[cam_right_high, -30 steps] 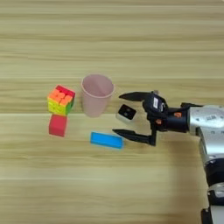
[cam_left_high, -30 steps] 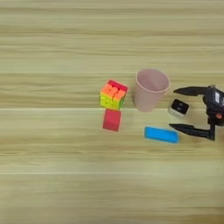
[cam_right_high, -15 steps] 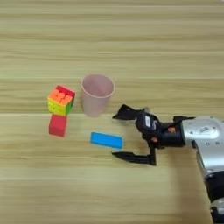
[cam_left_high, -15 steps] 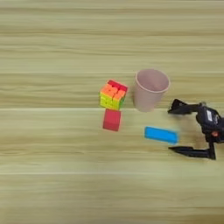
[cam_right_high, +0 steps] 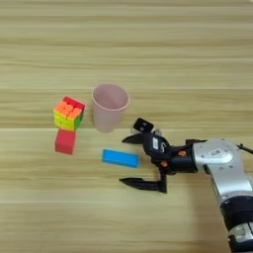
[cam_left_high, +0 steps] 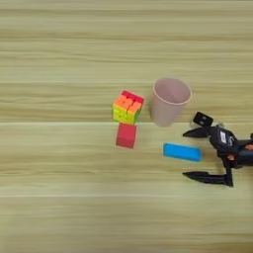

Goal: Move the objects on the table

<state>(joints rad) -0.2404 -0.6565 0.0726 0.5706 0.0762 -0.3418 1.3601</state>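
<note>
Left eye view, light wood-grain table (cam_left_high: 59,207), horizontal plank lines, filling frame

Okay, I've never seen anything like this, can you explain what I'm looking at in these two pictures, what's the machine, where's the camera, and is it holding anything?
Both pictures are taken at the same instant by a pair of cameras on a humanoid robot's head, looking down at a wooden table. They are like two eyes, so the scene sits slightly shifted between them.

The silver tube coming in from the right is the robot's right forearm. At its end is the gripper, two black jaws that are spread apart and hold nothing.

On the table lie a pink cup standing upright, a multicoloured puzzle cube, a red cube just in front of it, a flat blue bar, and a small white cube with a black face. The open jaws sit just right of the blue bar, with the white cube near the upper jaw.
</note>
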